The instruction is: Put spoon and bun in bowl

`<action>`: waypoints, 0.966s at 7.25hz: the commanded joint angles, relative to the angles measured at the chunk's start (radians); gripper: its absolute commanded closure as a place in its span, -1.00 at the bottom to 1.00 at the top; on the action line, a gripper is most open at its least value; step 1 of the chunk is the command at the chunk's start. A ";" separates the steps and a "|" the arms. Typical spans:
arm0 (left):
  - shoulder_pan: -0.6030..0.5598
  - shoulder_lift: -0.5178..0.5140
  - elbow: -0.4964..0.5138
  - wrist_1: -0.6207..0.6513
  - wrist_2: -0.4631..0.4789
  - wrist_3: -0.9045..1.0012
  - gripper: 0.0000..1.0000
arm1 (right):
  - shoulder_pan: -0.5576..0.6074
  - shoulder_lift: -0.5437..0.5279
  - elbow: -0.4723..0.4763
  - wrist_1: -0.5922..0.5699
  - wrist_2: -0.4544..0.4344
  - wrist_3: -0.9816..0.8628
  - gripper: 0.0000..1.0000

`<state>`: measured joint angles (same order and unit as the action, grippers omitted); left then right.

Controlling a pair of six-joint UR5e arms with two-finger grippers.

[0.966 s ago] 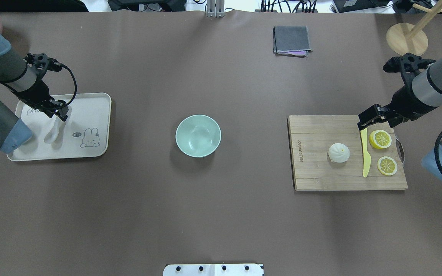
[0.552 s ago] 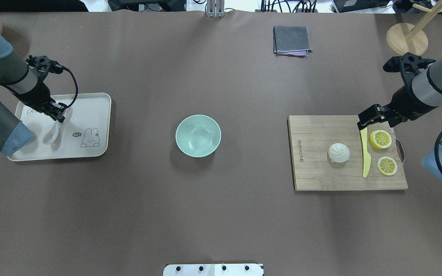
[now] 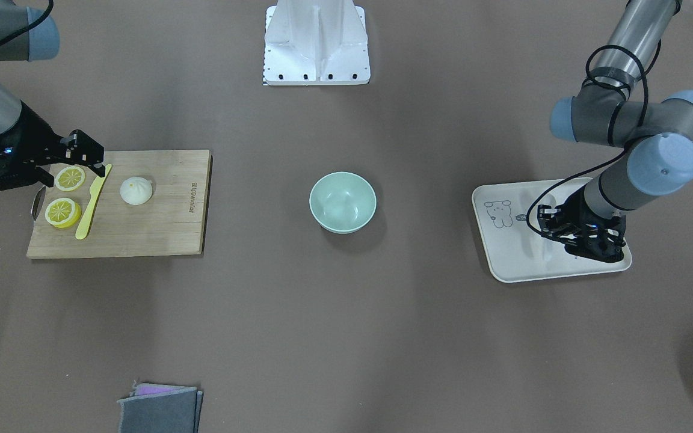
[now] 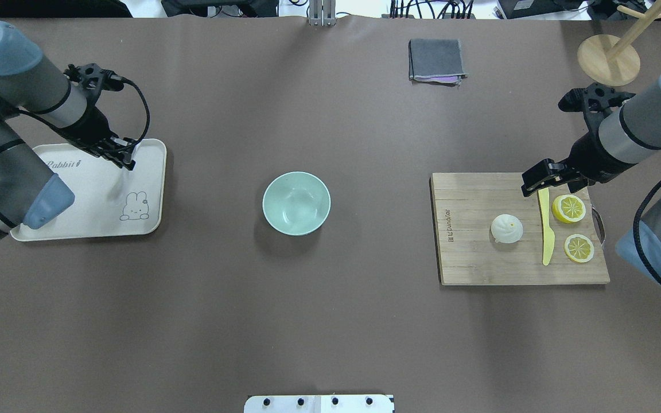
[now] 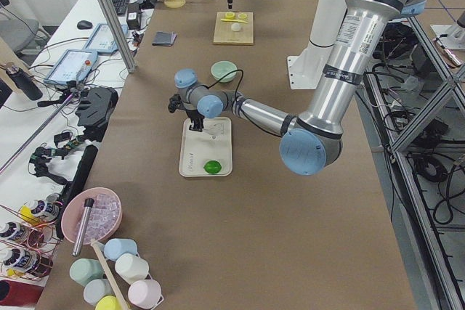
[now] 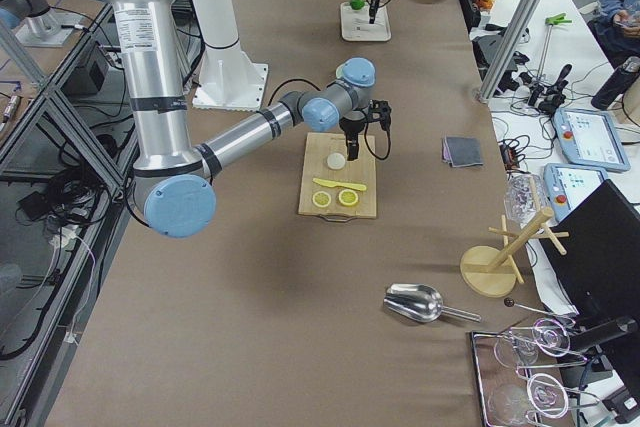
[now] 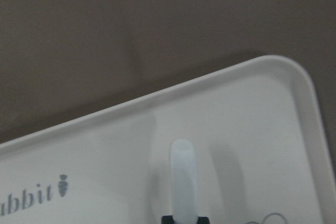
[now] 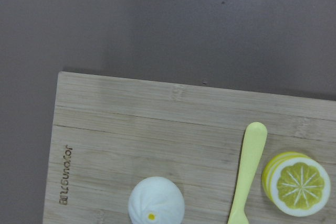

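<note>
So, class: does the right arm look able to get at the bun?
Probably yes: the bun lies uncovered on the board, the right end effector hovers nearby, and the knife beside it lies apart.

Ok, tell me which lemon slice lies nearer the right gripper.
The thicker lemon slice, by the knife's rounded end, close to the right gripper; the flatter slice lies farther off.

Brown-covered table (image 4: 330,321); tiled floor (image 6: 100,277); cluttered white side desk (image 5: 29,117).
</note>
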<state>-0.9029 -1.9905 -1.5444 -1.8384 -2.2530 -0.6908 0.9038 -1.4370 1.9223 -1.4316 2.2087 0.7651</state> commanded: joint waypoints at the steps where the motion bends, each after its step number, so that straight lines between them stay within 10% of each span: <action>1: 0.099 -0.141 -0.019 -0.001 0.013 -0.188 1.00 | -0.072 0.012 -0.019 0.000 -0.064 0.025 -0.82; 5: 0.180 -0.279 -0.010 0.004 0.102 -0.297 1.00 | -0.137 0.010 -0.109 0.117 -0.096 0.025 -0.53; 7: 0.209 -0.307 -0.008 0.002 0.138 -0.341 1.00 | -0.138 0.009 -0.114 0.117 -0.087 0.029 0.03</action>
<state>-0.7151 -2.2766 -1.5544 -1.8351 -2.1356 -0.9978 0.7678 -1.4269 1.8157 -1.3211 2.1171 0.7917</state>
